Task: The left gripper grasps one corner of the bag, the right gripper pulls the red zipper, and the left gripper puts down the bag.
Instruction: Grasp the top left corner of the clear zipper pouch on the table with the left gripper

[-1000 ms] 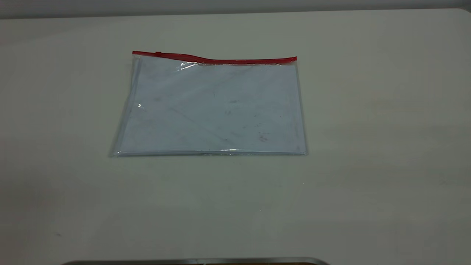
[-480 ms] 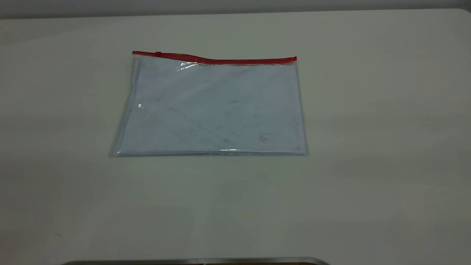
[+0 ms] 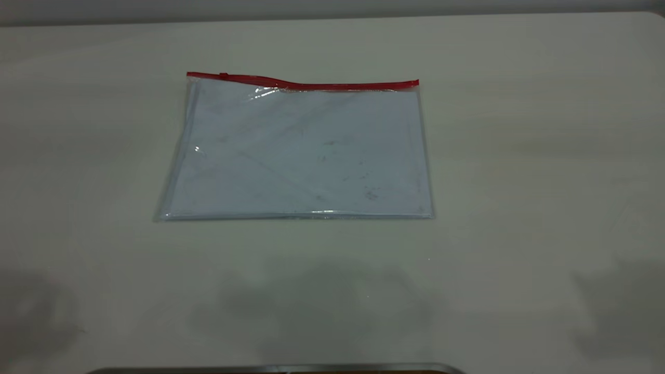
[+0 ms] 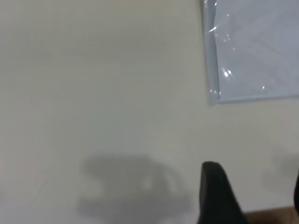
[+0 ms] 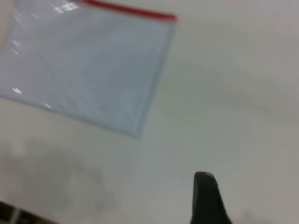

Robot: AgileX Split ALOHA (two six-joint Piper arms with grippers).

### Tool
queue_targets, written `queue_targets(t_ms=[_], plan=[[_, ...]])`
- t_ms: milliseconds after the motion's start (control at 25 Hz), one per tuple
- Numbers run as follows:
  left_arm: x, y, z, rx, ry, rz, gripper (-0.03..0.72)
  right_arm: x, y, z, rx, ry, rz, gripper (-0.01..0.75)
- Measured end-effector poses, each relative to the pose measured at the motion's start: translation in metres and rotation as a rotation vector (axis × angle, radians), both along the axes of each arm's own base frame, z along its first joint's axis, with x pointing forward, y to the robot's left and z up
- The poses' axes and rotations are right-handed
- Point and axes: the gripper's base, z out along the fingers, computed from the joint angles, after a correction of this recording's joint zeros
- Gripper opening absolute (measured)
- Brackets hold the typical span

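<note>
The bag (image 3: 301, 150) lies flat on the table, clear plastic with white sheets inside. The red zipper (image 3: 322, 86) runs along its far edge, with the small slider tab (image 3: 223, 76) near the left end. Neither gripper shows in the exterior view. In the left wrist view my left gripper (image 4: 254, 170) is open and empty above bare table, well short of a near bag corner (image 4: 215, 98) that has no red. In the right wrist view my right gripper (image 5: 250, 179) shows one finger (image 5: 205, 196) with bare table around it, far from the bag (image 5: 93, 70) and the zipper's end corner (image 5: 172, 17).
The pale table (image 3: 519, 156) stretches wide around the bag. A dark metal edge (image 3: 280, 369) runs along the near border. Soft shadows lie on the near table at the left (image 3: 31, 311), centre (image 3: 311, 306) and right (image 3: 618, 306).
Shadows have appeared on the near part of the table at left, centre and right. The bag has not moved.
</note>
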Motion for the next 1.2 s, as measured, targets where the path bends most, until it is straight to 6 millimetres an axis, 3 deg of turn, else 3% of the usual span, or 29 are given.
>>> queue_targets(t_ms=[200,400,520,880,1200], plan=[[0.057,-0.003,-0.018,-0.021,0.027,0.01,0.531,0.067,0.031,-0.01,0.036,-0.015,0.177,0.518],[0.11,-0.003,-0.038,0.007,0.062,-0.015,0.536,0.122,0.076,-0.043,0.06,0.05,0.288,0.518],[0.14,0.002,-0.057,0.023,0.091,-0.015,0.536,0.144,0.093,-0.063,0.063,0.096,0.316,0.51],[0.228,0.034,-0.132,0.008,0.192,0.012,0.531,0.172,0.114,-0.097,0.111,0.172,0.306,0.495],[0.292,0.018,-0.195,-0.171,0.232,-0.171,0.519,0.172,0.115,-0.099,0.124,0.179,0.296,0.495]])
